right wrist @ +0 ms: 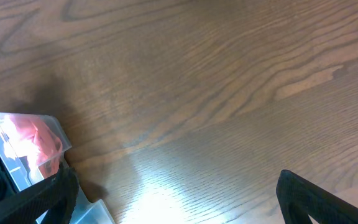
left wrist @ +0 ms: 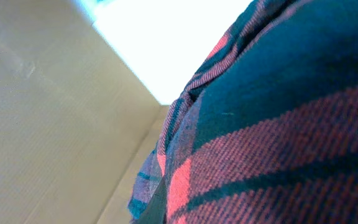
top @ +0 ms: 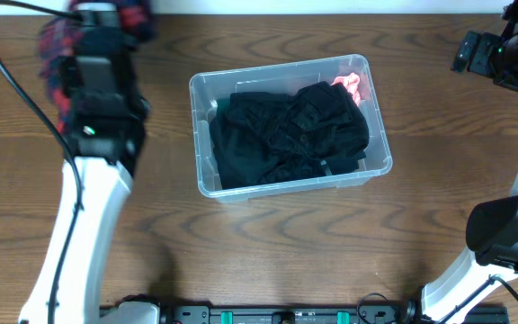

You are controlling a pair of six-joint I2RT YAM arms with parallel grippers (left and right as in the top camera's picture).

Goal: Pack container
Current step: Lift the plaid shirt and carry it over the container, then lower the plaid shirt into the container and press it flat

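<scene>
The container is a clear plastic bin at the table's middle. It holds a heap of black clothing and a pink item in its far right corner. A red and dark plaid cloth hangs round my left gripper at the far left, off to the container's left. The cloth fills the right half of the left wrist view and hides the jaws. My right gripper is at the far right, open and empty above bare wood. The container's corner shows in the right wrist view.
A beige cardboard surface lies beside the plaid cloth in the left wrist view. A black cable runs along my left arm, above the table. The arm bases stand at the near edge.
</scene>
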